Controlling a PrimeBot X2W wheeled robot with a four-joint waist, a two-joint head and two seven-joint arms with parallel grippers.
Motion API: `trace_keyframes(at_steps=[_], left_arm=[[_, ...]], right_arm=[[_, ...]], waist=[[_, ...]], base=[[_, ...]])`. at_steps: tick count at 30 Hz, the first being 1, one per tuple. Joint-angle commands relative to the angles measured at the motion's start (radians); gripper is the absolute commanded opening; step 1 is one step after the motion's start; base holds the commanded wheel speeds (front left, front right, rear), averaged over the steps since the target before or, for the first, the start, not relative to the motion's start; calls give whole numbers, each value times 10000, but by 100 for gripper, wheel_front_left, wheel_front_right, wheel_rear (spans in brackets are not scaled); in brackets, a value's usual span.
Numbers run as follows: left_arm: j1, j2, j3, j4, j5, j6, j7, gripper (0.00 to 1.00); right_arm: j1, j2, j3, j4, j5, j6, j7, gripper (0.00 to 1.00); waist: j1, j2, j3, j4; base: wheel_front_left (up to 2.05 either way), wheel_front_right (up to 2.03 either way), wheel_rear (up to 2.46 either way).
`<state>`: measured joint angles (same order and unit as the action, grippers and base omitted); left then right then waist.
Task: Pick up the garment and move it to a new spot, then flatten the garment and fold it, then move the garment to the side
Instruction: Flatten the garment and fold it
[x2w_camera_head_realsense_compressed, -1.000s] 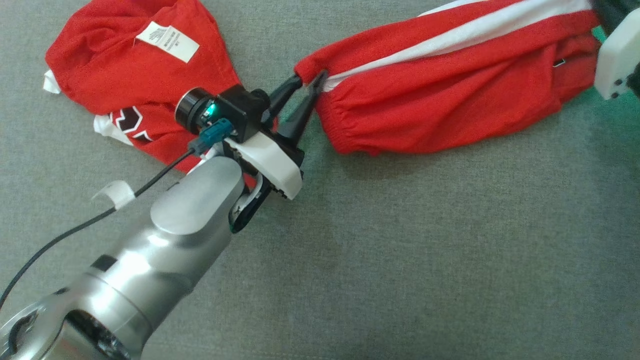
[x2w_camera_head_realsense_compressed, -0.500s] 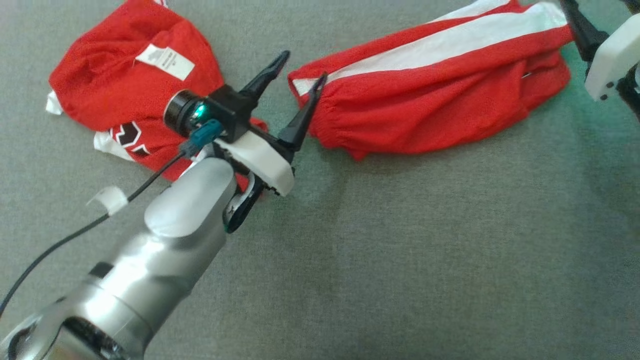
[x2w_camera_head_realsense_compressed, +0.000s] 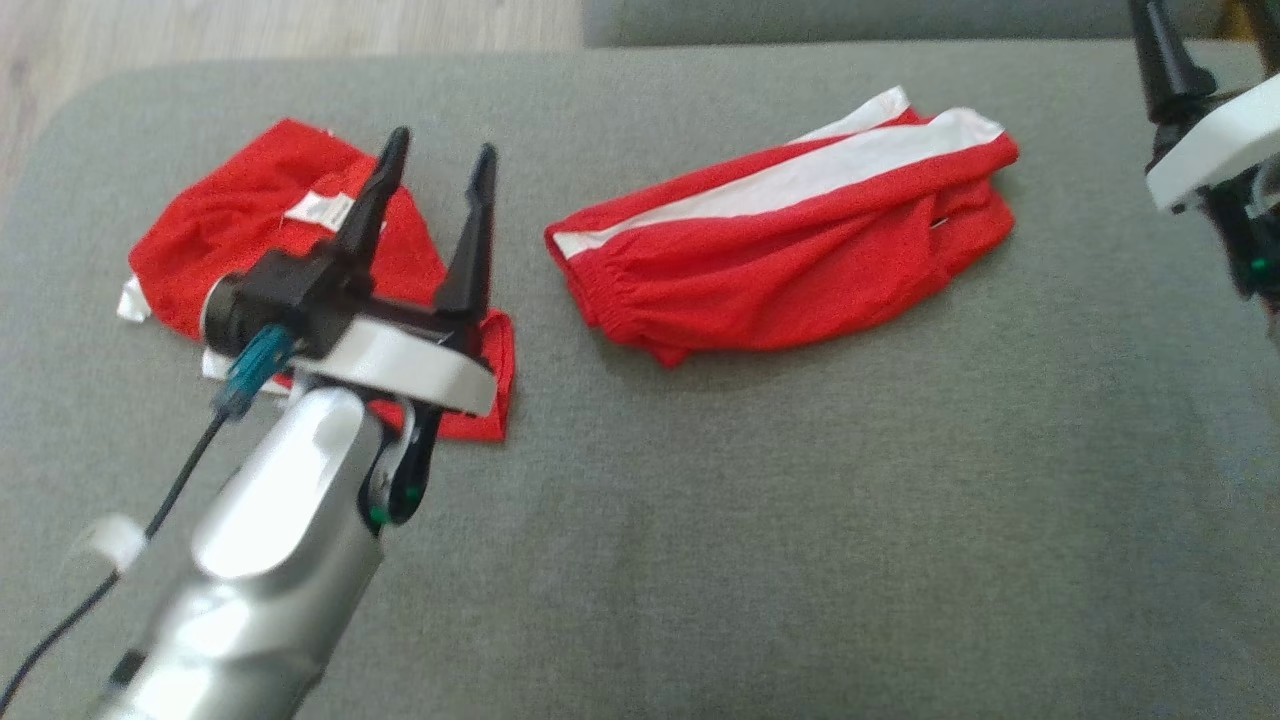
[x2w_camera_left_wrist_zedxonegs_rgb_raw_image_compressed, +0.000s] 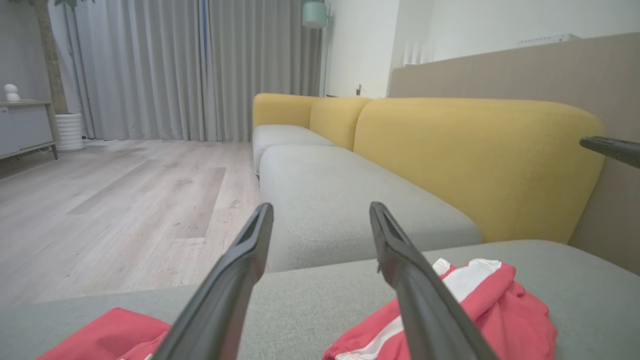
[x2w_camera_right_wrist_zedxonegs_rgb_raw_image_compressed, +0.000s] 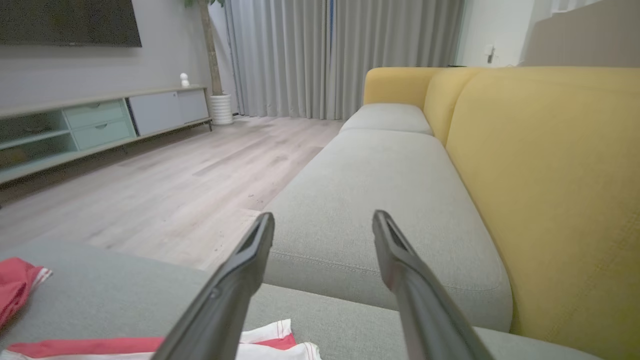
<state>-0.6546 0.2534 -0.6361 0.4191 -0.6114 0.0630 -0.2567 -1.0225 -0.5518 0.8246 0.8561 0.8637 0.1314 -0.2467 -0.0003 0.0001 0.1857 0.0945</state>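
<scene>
Left arm: The silver left arm (x2w_camera_head_realsense_compressed: 280, 540) is reaching up from the lower left of the head view.

Left gripper: The left gripper (x2w_camera_head_realsense_compressed: 442, 145) is hanging in the air above the grey sofa seat (x2w_camera_head_realsense_compressed: 800, 520). Its two dark fingers (x2w_camera_left_wrist_zedxonegs_rgb_raw_image_compressed: 235, 280) are standing wide apart. It is holding nothing.

Garment: The garment (x2w_camera_head_realsense_compressed: 780, 260) is lying on the sofa seat in a long bundle, red with a white stripe along its far side. It is sitting just to the right of the left gripper, and a strip of grey seat is showing between them. In the left wrist view it (x2w_camera_left_wrist_zedxonegs_rgb_raw_image_compressed: 505, 310) is peeking out low beside one finger.

Second red cloth: A second red cloth (x2w_camera_head_realsense_compressed: 250, 220) is lying crumpled under and to the left of the left gripper, apart from the garment.

Right gripper: The right gripper (x2w_camera_right_wrist_zedxonegs_rgb_raw_image_compressed: 322, 216) is hanging past the garment's right end. Its fingers are standing wide apart and holding nothing. A white edge of the garment (x2w_camera_right_wrist_zedxonegs_rgb_raw_image_compressed: 272, 340) is lying low under them.

Far away: Yellow sofa backs (x2w_camera_left_wrist_zedxonegs_rgb_raw_image_compressed: 475, 160), a wooden floor (x2w_camera_left_wrist_zedxonegs_rgb_raw_image_compressed: 100, 200) and grey curtains (x2w_camera_left_wrist_zedxonegs_rgb_raw_image_compressed: 150, 65) are showing beyond.
</scene>
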Motion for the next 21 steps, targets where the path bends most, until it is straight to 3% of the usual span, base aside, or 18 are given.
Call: trace_keyframes(at_steps=[1, 8, 15, 21], left_arm=[[-73, 372, 635, -485, 127, 111, -51, 100], [1654, 336, 2063, -1704, 754, 403, -51, 100], [3232, -142, 2846, -2078, 1437, 207, -51, 100], [4299, -751, 2987, -2025, 2153, -183, -51, 100]], right_arm=[[171, 41, -237, -297, 3, -7, -120, 100], [1748, 982, -3089, -1917, -1182, -7, -147, 100], [4414, 3062, -5580, -3543, -3036, -7, -149, 100], [6534, 4556, -6609, -4385, -4438, -7, -150, 100]], waist=[[3, -1, -394, -215], [3, -1, -994, -455], [3, -1, -1351, -539], [3, -1, -1525, -530]], base=[[0, 0, 0], [0, 0, 0], [0, 0, 0], [0, 0, 0]])
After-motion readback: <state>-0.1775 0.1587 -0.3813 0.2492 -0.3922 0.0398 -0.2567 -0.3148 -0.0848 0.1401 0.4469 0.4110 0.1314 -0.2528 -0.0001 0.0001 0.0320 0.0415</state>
